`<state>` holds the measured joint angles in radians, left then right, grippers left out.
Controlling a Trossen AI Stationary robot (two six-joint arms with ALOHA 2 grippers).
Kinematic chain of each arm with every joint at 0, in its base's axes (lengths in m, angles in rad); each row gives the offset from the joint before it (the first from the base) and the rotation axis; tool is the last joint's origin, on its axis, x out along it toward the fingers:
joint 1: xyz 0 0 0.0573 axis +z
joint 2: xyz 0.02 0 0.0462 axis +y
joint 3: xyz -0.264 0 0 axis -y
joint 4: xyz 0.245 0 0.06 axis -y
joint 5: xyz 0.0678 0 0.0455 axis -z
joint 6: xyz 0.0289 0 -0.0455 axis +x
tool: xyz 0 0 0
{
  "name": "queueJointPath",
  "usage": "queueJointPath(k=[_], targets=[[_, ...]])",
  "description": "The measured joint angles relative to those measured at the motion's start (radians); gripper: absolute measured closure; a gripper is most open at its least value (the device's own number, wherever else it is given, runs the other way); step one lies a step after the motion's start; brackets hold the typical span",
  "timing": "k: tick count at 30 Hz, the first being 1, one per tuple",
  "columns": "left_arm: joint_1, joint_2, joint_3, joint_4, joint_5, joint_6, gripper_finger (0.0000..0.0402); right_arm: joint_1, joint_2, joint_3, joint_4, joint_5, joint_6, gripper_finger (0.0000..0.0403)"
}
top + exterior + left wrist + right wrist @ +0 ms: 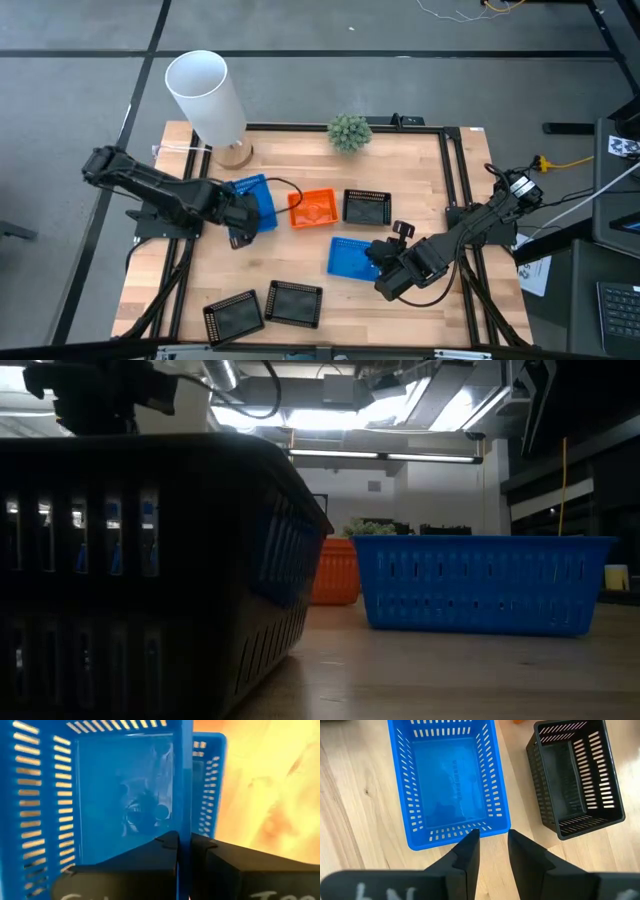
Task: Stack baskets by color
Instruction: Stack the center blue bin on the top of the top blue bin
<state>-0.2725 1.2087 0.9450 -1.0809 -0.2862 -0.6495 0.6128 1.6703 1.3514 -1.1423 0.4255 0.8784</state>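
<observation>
My left gripper (240, 215) is shut on a blue basket (258, 203) at the table's left middle. In the left wrist view a second blue wall (209, 785) shows just beyond that basket (125, 795). An orange basket (313, 208) and a black basket (366, 207) stand in a row to its right. Another blue basket (350, 256) rests on its bottom nearer the front. My right gripper (492, 840) hangs open over that basket's short end wall (455, 832), touching nothing that I can see. Two more black baskets (233, 315) (294, 302) sit near the front edge. My left gripper grips one side wall of the blue basket at its rim (185, 827), with one finger (150, 860) inside the basket and the other (225, 865) outside. The fingers come from above, slanting down. The basket sits tilted in the hold; whether it is clear of the table I cannot tell.
A tall white cylinder (205, 92) stands at the far left corner, and a small green plant (349, 131) at the far edge. In the low view one black basket (150, 570) fills the near left. Bare wood lies between the middle row and the front baskets.
</observation>
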Motion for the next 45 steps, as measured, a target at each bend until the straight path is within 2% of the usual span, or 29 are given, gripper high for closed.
queueJointPath(k=[5, 11, 16, 28, 38, 45], targets=[[0.036, -0.015, -0.058, 0.061, 0.088, 0.005, 0.0401, 0.0, 0.0, 0.0, 0.001, 0.0, 0.001, 0.0302], [0.037, 0.003, -0.122, 0.174, 0.1, 0.029, 0.0401, 0.0, 0.0, 0.0, 0.001, 0.0, 0.001, 0.0302], [0.028, 0.005, -0.145, 0.218, 0.149, 0.031, 0.0401, 0.0, 0.0, 0.0, -0.001, -0.005, -0.001, 0.0302], [0.017, 0.006, -0.146, 0.232, 0.139, 0.024, 0.0401, 0.0, 0.0, 0.0, -0.002, -0.007, 0.0, 0.0302], [-0.001, 0.031, -0.146, 0.272, 0.135, -0.049, 0.0401, 0.0, 0.0, 0.0, -0.003, -0.008, 0.0, 0.0302], [-0.005, 0.031, -0.146, 0.294, 0.134, -0.055, 0.0372, 0.0, 0.0, 0.0, -0.004, -0.008, -0.005, 0.0302]])
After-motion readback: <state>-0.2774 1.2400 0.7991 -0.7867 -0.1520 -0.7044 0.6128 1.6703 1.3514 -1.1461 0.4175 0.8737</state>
